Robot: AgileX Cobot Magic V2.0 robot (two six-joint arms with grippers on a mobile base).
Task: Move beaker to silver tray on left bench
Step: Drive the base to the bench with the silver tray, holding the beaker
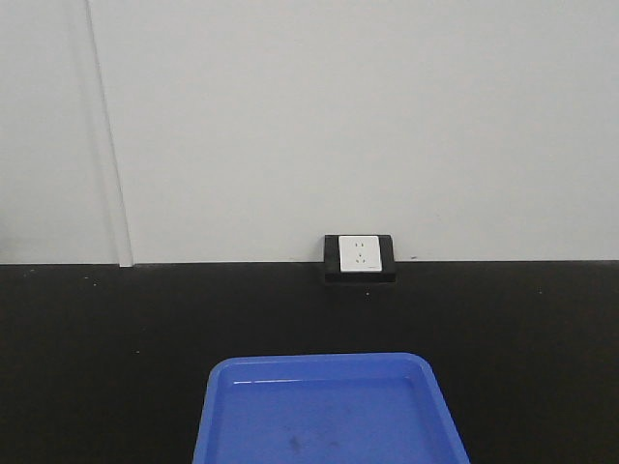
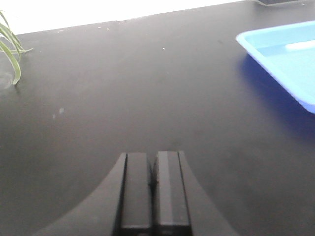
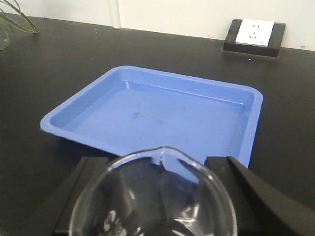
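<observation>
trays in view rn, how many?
1: blue tray on the black bench, in front of the socket. No silver tray shows; it may be out of frame.

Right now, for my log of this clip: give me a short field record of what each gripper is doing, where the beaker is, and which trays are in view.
left gripper: shut, holding nothing, over bare black bench
right gripper: shut on the beaker, one finger on each side
beaker position: held just short of the near edge of the blue tray
blue tray contents: nothing in it
silver tray: not in any view
other: wall socket behind the blue tray; plant leaves at the far left
</observation>
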